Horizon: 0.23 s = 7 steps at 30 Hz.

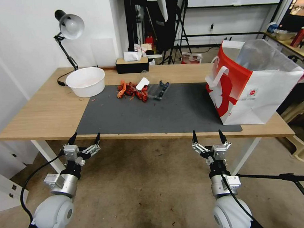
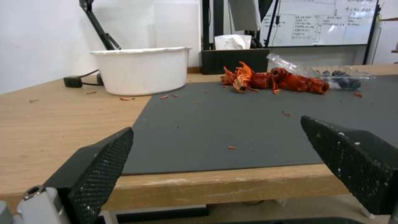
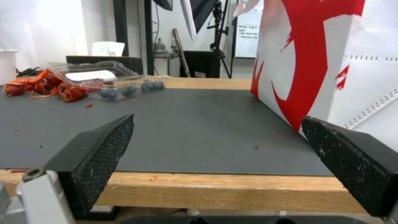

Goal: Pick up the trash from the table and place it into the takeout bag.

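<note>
Both arms wait short of the worktop's (image 1: 33, 123) near edge. Left gripper (image 1: 85, 139) released, jaws spread; right gripper (image 1: 207, 135) likewise, holding nothing.

Trash sits at the mat's (image 1: 159, 117) far side: red shell scraps (image 1: 132, 90), and touching them a clear tray (image 1: 159, 89) with dark berries. White bowl (image 1: 85, 81) stands partly over the mat's far corner, left. Bag (image 1: 255, 84) upright at right, mouth open.

Judgement: scraps light, brittle, greasy, best pinched as a clump. Tray thin, crushable, slick; take by its rim.
</note>
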Motion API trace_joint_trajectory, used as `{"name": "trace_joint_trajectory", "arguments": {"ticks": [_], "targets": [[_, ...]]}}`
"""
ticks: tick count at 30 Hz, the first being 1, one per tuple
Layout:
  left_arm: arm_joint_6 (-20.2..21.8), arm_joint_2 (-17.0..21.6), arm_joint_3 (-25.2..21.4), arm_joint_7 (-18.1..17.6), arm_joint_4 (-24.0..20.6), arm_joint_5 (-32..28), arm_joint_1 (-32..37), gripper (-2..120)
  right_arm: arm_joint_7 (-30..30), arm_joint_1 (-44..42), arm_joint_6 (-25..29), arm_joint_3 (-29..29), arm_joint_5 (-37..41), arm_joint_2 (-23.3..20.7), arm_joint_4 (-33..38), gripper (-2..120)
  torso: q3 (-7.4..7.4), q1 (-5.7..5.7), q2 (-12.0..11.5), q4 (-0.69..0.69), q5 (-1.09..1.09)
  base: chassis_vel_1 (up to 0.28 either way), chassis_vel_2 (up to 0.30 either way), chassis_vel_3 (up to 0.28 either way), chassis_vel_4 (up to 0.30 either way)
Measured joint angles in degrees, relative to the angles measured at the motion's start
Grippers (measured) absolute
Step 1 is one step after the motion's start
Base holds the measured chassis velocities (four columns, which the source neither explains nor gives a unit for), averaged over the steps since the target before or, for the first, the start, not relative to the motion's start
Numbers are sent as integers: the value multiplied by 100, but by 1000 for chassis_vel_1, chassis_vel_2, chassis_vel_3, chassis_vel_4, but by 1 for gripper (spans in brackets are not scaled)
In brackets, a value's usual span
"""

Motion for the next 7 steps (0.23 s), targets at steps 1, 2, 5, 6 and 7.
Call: {"name": "trace_joint_trajectory", "arguments": {"ticks": [1, 2, 5, 6, 7], "targets": [[0, 1, 1, 0, 0, 0, 0, 100, 0, 0, 1, 1, 0, 0, 0, 100, 0, 0, 0, 0, 0, 0, 0, 0, 0], [0, 1, 1, -1, 0, -1, -1, 100, 0, 0, 1, 1, 0, 0, 0, 100, 0, 0, 0, 0, 0, 0, 0, 0, 0], [0, 2, 1, -1, 0, -1, -1, 100, 0, 0, 2, 2, 0, 0, 0, 100, 0, 0, 0, 0, 0, 0, 0, 0, 0], [0, 2, 1, -1, 0, -1, -1, 100, 0, 0, 2, 2, 0, 0, 0, 100, 0, 0, 0, 0, 0, 0, 0, 0, 0], [0, 2, 1, -2, 0, -1, -2, 100, 0, 0, 2, 2, 0, 0, 0, 100, 0, 0, 0, 0, 0, 0, 0, 0, 0]]}}
